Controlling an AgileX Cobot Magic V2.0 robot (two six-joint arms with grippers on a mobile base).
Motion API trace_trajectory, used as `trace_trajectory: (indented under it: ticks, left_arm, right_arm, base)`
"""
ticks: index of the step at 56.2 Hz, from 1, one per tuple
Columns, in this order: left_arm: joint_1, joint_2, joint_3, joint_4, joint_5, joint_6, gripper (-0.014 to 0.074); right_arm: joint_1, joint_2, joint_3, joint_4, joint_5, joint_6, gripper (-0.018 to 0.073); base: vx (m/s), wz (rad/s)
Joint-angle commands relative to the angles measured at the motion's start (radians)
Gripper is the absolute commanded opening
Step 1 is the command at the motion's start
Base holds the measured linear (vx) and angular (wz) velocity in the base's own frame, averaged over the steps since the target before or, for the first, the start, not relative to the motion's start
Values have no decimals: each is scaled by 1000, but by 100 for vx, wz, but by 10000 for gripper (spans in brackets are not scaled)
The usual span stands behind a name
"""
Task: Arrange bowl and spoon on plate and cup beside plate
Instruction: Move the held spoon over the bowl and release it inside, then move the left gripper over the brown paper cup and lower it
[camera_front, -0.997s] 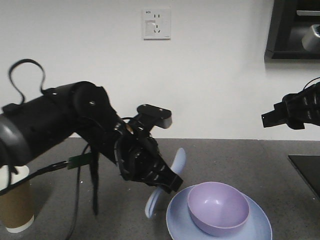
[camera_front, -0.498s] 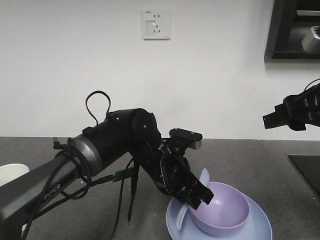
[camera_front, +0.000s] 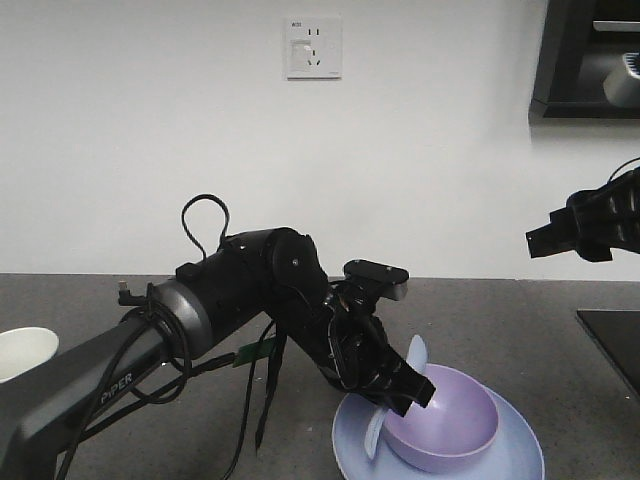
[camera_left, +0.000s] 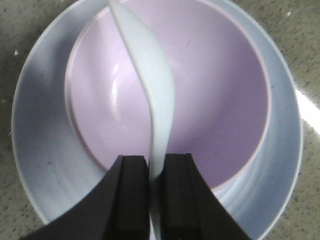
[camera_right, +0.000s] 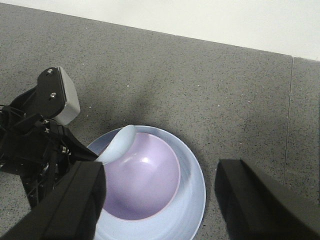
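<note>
Grey countertop (camera_front: 500, 310): plate (camera_front: 512, 442), cup (camera_front: 24, 350)

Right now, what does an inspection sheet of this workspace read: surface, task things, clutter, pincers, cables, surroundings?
Surface: dark speckled counter.
Bowl: upright on the plate.
Spoon: held edge-on over the bowl; contact with it cannot be told.
Cup: only its white rim shows, at the left edge, apart from the plate.
Clutter: nothing seen.
Left pincer: shut on the spoon's handle.
Right pincer: open, raised, holding nothing.
Cables: black, looped above the left arm and hanging toward the counter.
Surroundings: white wall with a socket; dark cabinet at upper right.
</note>
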Motion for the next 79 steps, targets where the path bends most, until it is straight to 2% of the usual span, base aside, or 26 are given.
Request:
trace_trajectory:
  ticks: [1, 11, 17, 22, 28, 34, 38, 42, 51, 62, 69, 79]
  left_arm:
    - [-3, -69, -36, -54, -57, 17, 302]
    - [-3, -70, -36, -54, -52, 17, 404]
    - [-3, -74, -36, -53, -40, 17, 417]
    - [-3, -95, -39, -21, -20, 16, 417]
    - [-3, -139, -67, 80, 47, -11, 417]
    - [-2, -203, -94, 275, 142, -66, 417]
    - [3, -258, -90, 407, 142, -110, 417]
    - [18, -305, -89, 485, 142, -142, 417]
    - [90, -424, -25, 567, 142, -152, 415]
    - [229, -541, 231, 670, 141, -156, 415]
    - [302, -572, 373, 671, 126, -170, 415]
    - [345, -574, 490, 673, 67, -182, 415]
  right_arm:
    - [-4, -28, -31, 3, -65, -6, 522]
    - [-4, -28, -31, 3, -66, -6, 522]
    - [-4, -28, -31, 3, -66, -6, 522]
    - [-4, -28, -31, 1, -66, -6, 522]
    - [-4, -28, -31, -4, -65, -6, 522]
    - [-4, -28, -31, -12, -62, -6, 522]
    - [-4, -28, -31, -15, -60, -6, 522]
    - [-4, -28, -31, -15, -60, -5, 522]
    - [-4, -28, -31, -15, -57, -6, 522]
    - [-4, -28, -31, -15, -57, -6, 522]
    - [-4, -24, -31, -15, -57, -6, 522]
    - [-4, -15, -27, -15, -57, -6, 522]
  base:
    - [0, 0]
    - [0, 0]
    - [0, 0]
    - [0, 0]
    - [0, 0]
    - [0, 0]
    - [0, 0]
    - [0, 0]
    - [0, 0]
    - [0, 0]
    - [0, 0]
    - [0, 0]
